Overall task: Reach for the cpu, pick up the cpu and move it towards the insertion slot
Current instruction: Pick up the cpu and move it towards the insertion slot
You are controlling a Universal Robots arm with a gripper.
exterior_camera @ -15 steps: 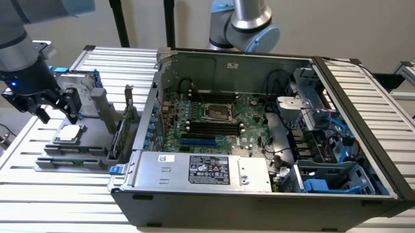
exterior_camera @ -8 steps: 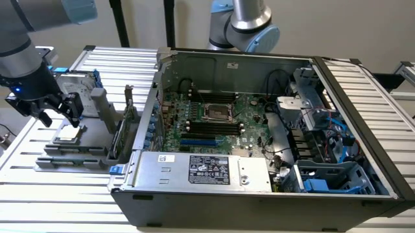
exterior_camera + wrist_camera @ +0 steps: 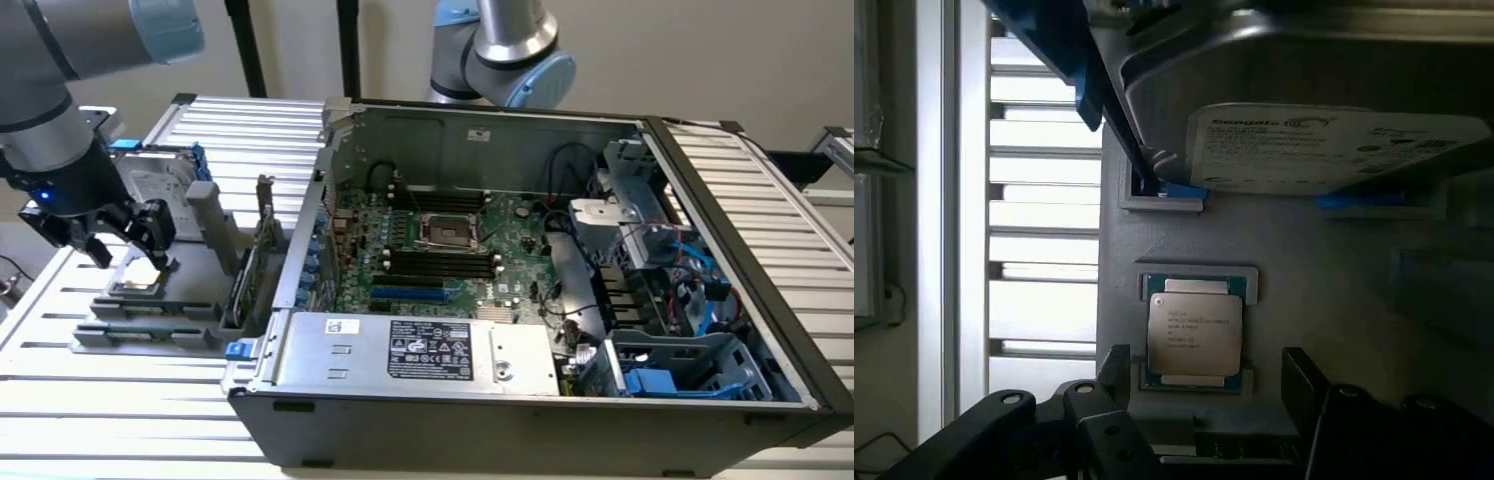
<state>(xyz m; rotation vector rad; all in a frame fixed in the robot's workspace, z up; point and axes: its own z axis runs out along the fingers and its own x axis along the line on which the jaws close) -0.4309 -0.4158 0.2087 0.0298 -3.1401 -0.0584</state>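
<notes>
The cpu, a small silvery square chip with pale edges, lies flat in a grey holder on the fixture outside the computer. My gripper is open just above it, one dark finger on each side of the chip's near end and not touching it. In the exterior view the gripper hangs low over the grey fixture at the exterior view's left. The insertion slot, a square socket with a metal frame, sits on the green board inside the open case, well to the exterior view's right of the gripper.
A silver hard drive with a white label and blue rails stands just beyond the cpu, also the hard drive. The case wall rises between fixture and socket. A second arm stands behind the case. Power supply fills the case front.
</notes>
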